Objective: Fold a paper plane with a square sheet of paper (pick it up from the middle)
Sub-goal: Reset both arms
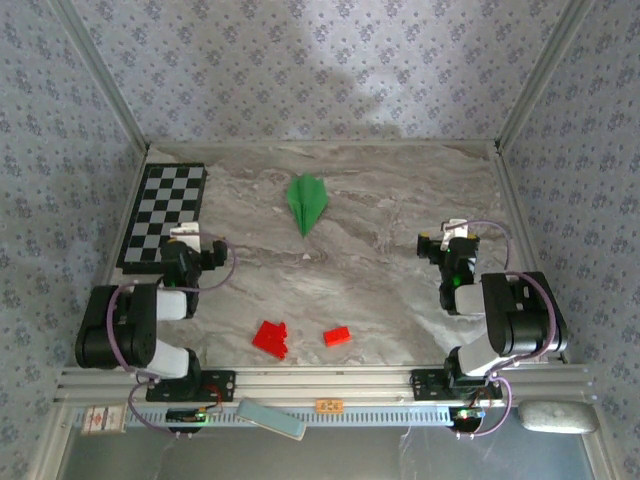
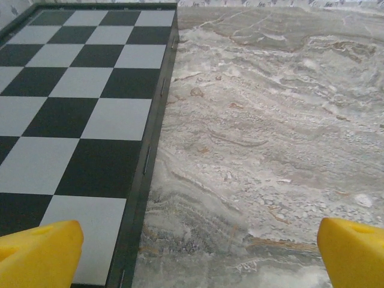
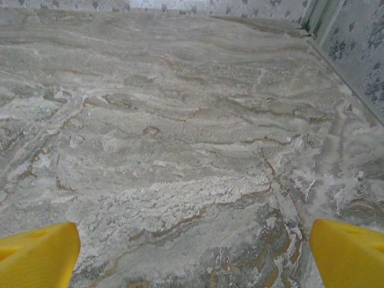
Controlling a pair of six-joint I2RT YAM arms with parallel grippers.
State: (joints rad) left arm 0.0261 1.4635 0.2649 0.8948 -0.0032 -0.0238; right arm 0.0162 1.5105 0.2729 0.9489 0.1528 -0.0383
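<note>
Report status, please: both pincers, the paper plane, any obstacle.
Left pincer open, empty, beside checkered board. Right pincer open, empty. Paper plane folded, lying free, far from both. Red blocks at near edge, clear of it.

One table [image 1: 400, 290], one green paper plane [image 1: 307, 202], one checkered board [image 1: 165, 215]. Red blocks lie in two spots: a single block [image 1: 337, 337] and a tight clump [image 1: 270, 338] I cannot count apart. Two arms are mine, the left arm [image 1: 130, 325] and the right arm [image 1: 510, 320].
</note>
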